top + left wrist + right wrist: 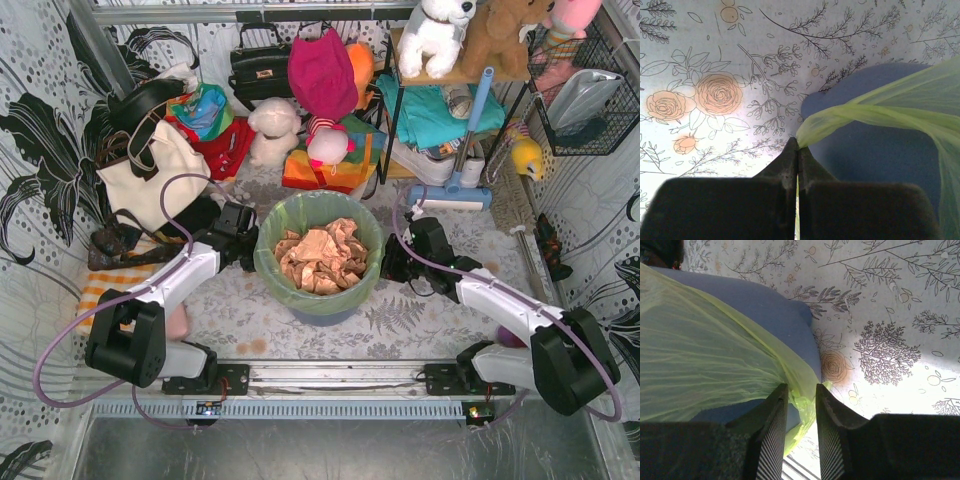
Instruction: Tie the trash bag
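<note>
The lime-green trash bag (318,213) lines the blue-grey bin (330,315) at the table's middle, with crumpled tan paper (322,255) inside. My left gripper (250,250) is at the bin's left side. In the left wrist view it (798,145) is shut on a twisted strip of the bag (850,117) pulled away from the bin (875,150). My right gripper (388,262) is at the bin's right side. In the right wrist view it (800,390) is open, its fingers either side of a hanging fold of the bag (807,405).
A cream tote with black straps (150,165) stands at the back left. Plush toys (275,128), clothes and a shelf rack (450,90) crowd the back. A brush (455,185) lies back right. An orange striped cloth (110,285) lies at the left.
</note>
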Motion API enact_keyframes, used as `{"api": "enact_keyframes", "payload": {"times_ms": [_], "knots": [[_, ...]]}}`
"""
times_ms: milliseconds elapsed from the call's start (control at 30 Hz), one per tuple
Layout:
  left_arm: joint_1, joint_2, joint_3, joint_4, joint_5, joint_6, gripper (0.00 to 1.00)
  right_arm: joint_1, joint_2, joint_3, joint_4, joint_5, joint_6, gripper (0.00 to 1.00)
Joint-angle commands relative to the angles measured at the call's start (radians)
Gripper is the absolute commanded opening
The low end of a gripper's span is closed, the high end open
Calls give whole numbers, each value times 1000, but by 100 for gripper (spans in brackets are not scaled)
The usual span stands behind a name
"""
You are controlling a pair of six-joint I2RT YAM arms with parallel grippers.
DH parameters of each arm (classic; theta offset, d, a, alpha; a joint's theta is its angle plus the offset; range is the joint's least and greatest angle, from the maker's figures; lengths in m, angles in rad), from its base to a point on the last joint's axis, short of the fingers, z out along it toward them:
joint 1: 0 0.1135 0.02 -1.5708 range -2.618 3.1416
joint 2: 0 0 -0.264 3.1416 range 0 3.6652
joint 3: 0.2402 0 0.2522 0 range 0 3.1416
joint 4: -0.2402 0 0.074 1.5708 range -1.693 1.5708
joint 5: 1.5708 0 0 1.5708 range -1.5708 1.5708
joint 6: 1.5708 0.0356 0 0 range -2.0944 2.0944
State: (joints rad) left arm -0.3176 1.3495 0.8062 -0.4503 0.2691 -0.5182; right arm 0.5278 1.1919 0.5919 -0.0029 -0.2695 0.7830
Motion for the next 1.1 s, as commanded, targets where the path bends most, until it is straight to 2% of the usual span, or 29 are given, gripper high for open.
{"api": "enact_keyframes", "payload": {"times_ms": [0,267,467,600,667,1067], "knots": [[3,1,30,24,2,9,0,4,24,-23,95,-49,35,29],[4,0,34,22,4,7,0,1,58,-52,128,-46,57,29],[3,-4,34,18,3,6,0,0,52,-80,155,-41,75,17],[3,-4,31,19,3,5,0,0,38,-94,155,-34,79,0],[3,-5,30,20,2,4,0,1,22,-99,148,-21,79,0],[3,-18,21,16,-10,4,0,-3,-139,-50,-248,290,-9,0]]}}
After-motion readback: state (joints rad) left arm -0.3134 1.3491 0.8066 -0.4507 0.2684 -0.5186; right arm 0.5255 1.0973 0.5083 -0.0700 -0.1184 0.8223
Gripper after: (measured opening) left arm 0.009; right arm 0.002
